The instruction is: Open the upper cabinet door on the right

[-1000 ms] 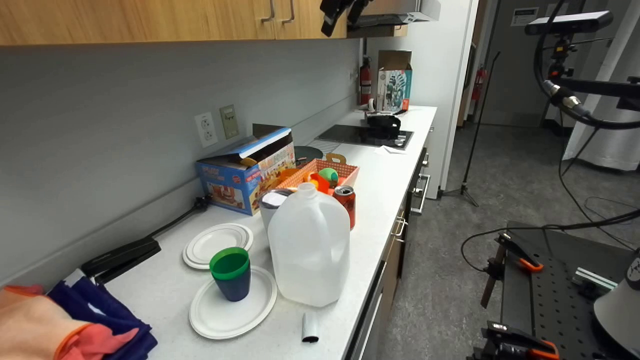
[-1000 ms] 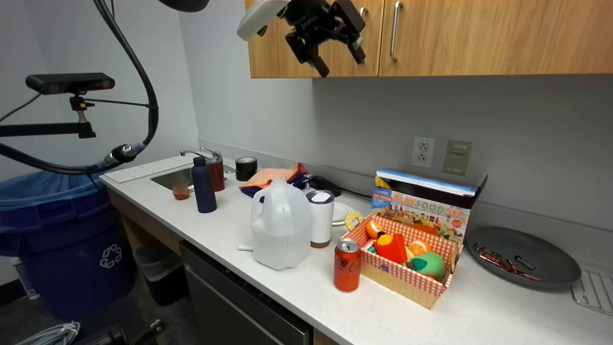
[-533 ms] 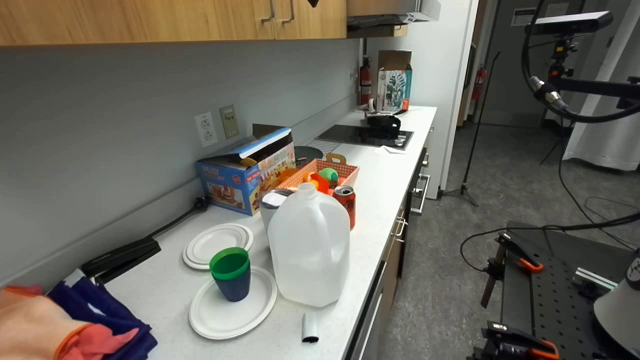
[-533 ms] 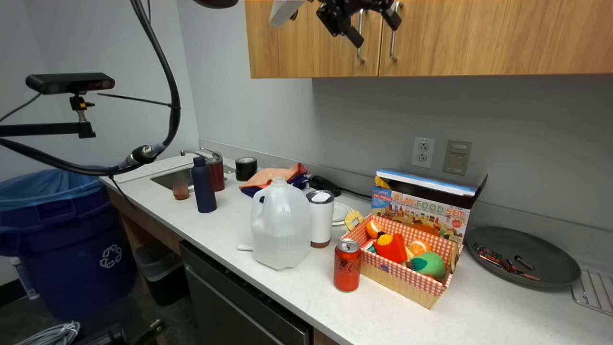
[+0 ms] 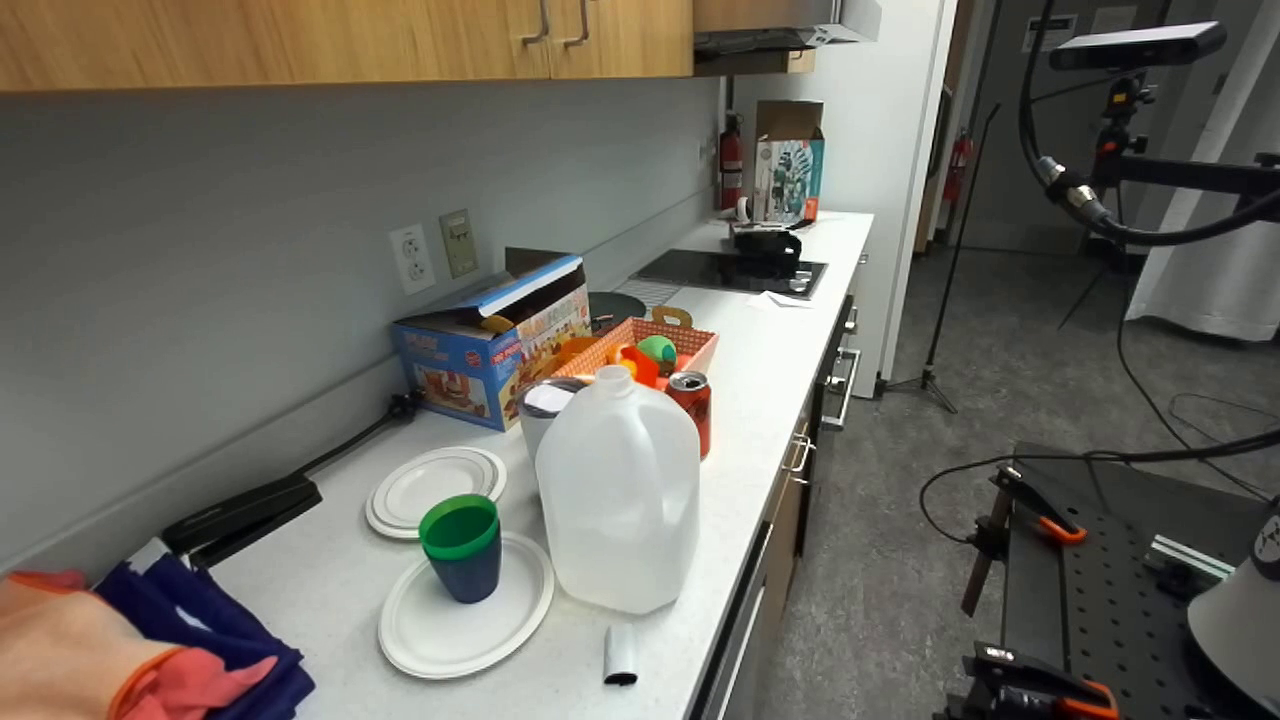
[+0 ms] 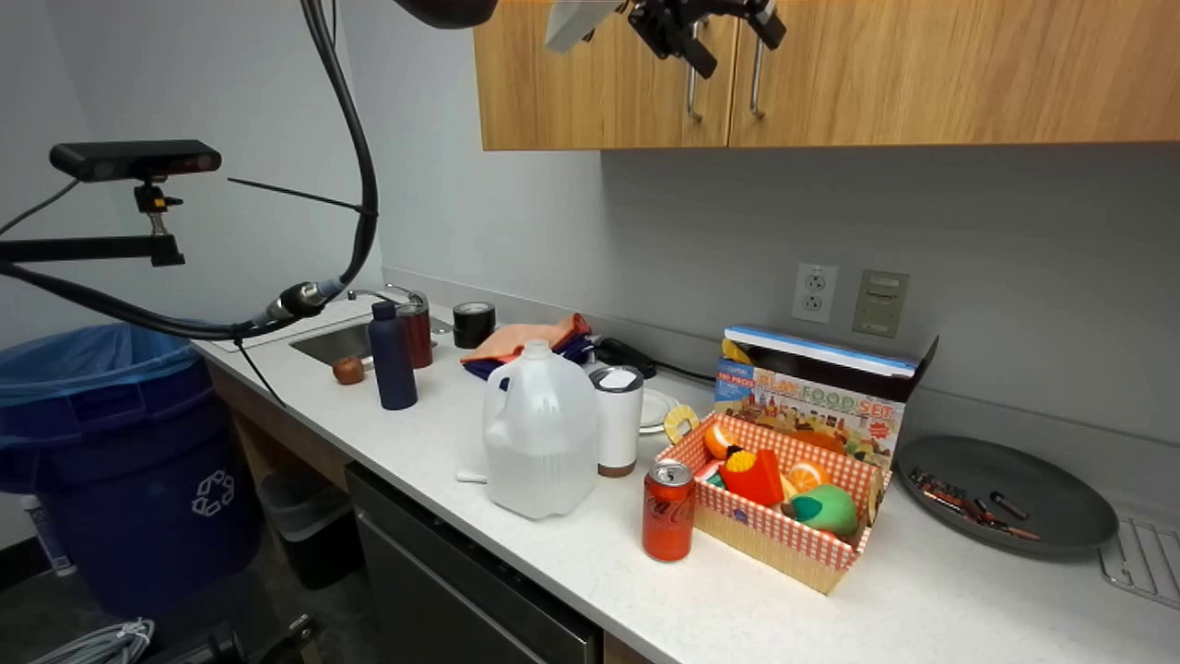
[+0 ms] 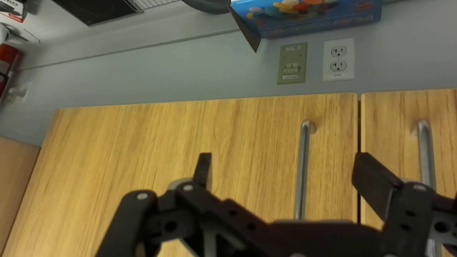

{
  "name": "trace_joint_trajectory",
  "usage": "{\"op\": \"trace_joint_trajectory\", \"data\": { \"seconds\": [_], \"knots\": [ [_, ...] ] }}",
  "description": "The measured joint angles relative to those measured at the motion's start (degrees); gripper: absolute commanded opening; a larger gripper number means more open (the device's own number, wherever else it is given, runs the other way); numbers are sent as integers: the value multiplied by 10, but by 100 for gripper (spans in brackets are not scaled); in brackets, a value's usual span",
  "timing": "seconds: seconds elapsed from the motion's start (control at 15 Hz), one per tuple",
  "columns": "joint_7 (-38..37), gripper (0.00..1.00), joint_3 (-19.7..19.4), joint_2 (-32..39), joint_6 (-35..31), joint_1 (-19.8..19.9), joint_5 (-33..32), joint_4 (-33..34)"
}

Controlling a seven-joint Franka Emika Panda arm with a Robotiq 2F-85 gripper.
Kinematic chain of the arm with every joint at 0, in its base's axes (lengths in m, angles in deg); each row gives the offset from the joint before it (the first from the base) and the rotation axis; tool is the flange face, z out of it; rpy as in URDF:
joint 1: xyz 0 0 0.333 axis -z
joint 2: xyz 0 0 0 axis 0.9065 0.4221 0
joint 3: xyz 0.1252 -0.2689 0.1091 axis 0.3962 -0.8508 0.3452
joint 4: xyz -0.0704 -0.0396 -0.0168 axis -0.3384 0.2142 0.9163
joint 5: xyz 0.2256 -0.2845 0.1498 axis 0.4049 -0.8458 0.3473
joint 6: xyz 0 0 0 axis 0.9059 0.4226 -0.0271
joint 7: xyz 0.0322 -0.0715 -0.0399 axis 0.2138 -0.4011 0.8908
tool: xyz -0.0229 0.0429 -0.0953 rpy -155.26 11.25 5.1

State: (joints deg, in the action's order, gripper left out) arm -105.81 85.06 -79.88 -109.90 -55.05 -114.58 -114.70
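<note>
The upper cabinet door is light-brown wood and stands closed; it also shows in the wrist view and in an exterior view. Its slim metal handle runs along the edge by the neighbouring door, and it shows in an exterior view too. My gripper is open, with one finger on each side of the handle in the wrist view. I cannot tell how far the fingertips are from the door. The gripper also shows in front of the handles. The gripper's body hides part of the handle.
The neighbouring door with its own handle lies close beside one finger. A range hood is beyond the door. On the counter below stand a plastic jug, a can, a toy food basket and a box.
My gripper has moved up and toward the handles, to the right in an exterior view. It has left the other exterior picture. The cable moved with the arm. The door has not moved.
</note>
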Motion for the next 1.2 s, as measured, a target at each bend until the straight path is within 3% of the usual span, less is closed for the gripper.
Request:
{"op": "trace_joint_trajectory", "data": {
  "seconds": [0.67,1.2],
  "knots": [
    [-139,100,2,21,-28,0,-130,23],
    [-182,100,2,27,-24,0,-184,29]
  ]
}}
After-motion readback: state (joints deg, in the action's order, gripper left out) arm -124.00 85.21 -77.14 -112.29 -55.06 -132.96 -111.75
